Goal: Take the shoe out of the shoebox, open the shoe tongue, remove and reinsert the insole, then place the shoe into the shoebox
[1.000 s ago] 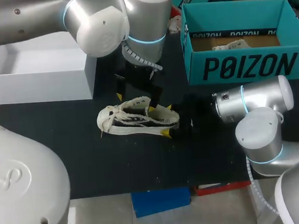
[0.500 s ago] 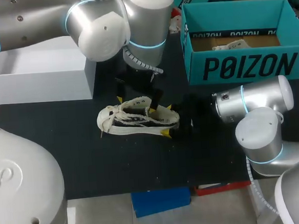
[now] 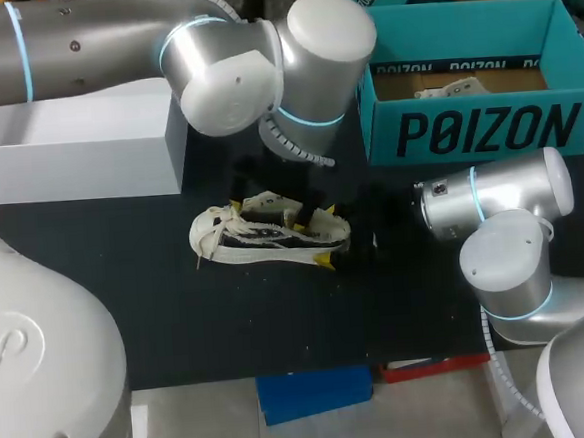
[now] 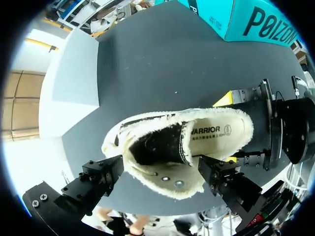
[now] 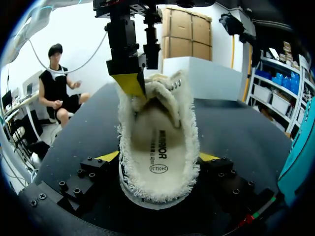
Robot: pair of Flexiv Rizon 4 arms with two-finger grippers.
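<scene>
Shoe point(image 3: 272, 242) heel clenched by right gripper point(image 5: 160, 157) at 3 o'clock; close the released left gripper point(image 4: 160, 171) on the tongue point(image 5: 166, 97) alone, then peel gently toward 9 o'clock.

Creamy white fluffy shoe point(image 3: 268, 231) with black on its side. Cream insole point(image 5: 157, 147) with small black print. Black table point(image 3: 179, 317). Blue-green shoebox point(image 3: 466, 127) with big black letters. Plain white box point(image 3: 66, 145). Bright yellow fingertips point(image 5: 109, 156) on the right gripper point(image 5: 158, 157).

white box point(image 3: 76, 144) | on black table point(image 3: 229, 324) | left rear side
</scene>
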